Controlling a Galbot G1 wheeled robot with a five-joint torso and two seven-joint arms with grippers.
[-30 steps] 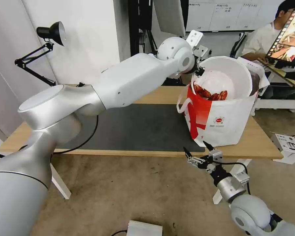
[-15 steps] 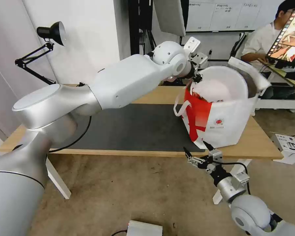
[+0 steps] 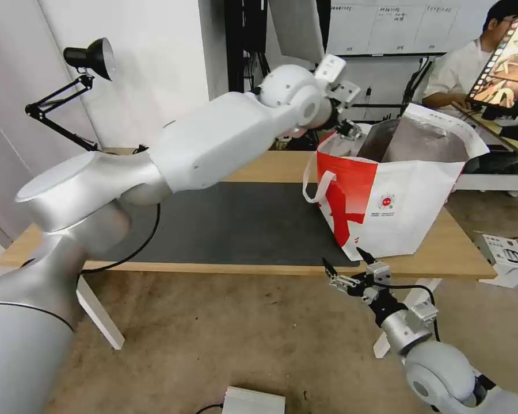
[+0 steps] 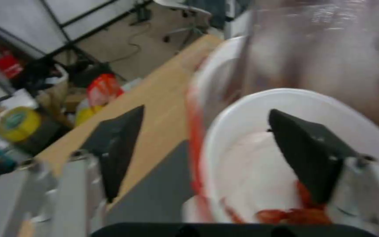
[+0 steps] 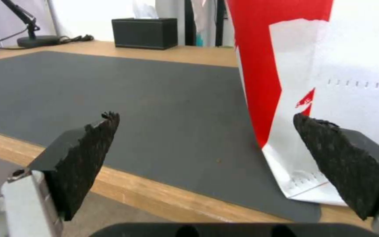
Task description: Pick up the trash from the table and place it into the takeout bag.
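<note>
left gripper (image 3: 349, 129) open above takeout bag (image 3: 408, 213)

The white bowl (image 4: 286, 158) is blurred in the left wrist view and hidden inside the takeout bag (image 3: 397, 201) in the head view.

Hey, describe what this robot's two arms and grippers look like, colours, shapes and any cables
Both arms are smooth white and silver-grey shells with rounded ball-like joints. A black cable trails under the left arm. The left gripper and right gripper each carry two black, wedge-shaped fingers on bare metal brackets; the right one's pads look rough and worn, and a thin black cable runs along its wrist.
</note>
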